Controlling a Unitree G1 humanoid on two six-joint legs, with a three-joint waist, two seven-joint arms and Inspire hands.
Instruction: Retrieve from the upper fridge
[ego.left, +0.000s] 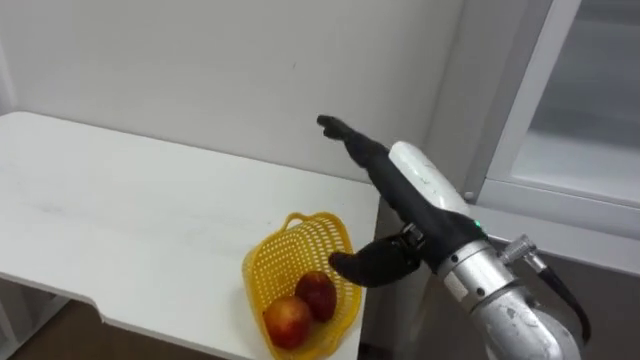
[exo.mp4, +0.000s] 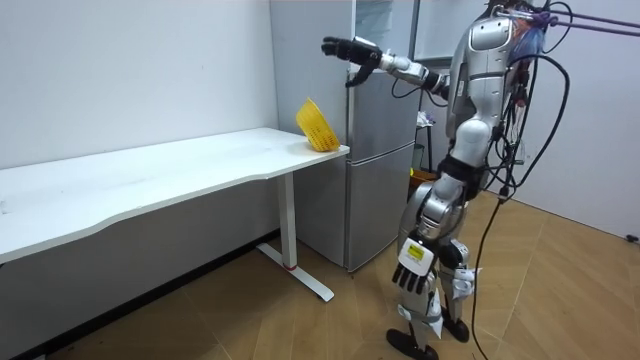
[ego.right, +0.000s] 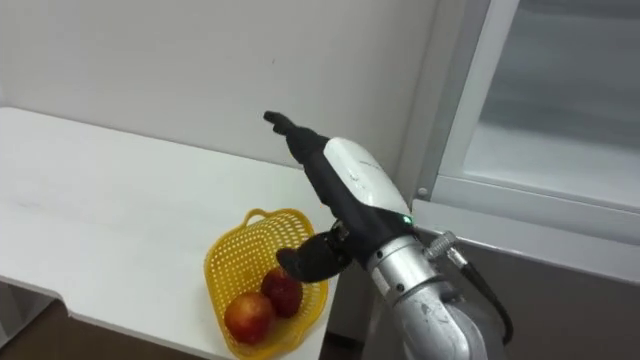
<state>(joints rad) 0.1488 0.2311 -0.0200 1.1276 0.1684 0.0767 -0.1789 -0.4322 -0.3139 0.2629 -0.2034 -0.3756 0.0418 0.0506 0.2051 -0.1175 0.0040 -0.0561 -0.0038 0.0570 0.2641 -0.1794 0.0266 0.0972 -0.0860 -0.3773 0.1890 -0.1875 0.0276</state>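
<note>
Yellow plastic mesh basket (ego.left: 290, 250) holding two red apples (ego.left: 288, 320), on the white counter (ego.left: 120, 220) corner by the grey fridge (exo.mp4: 380, 190) | probably light, springy, fruit may roll: take it by the rim | your right hand (ego.left: 405, 185) hovers above it, fingers straight, empty | left hand (exo.mp4: 412, 265) hangs relaxed.
</note>
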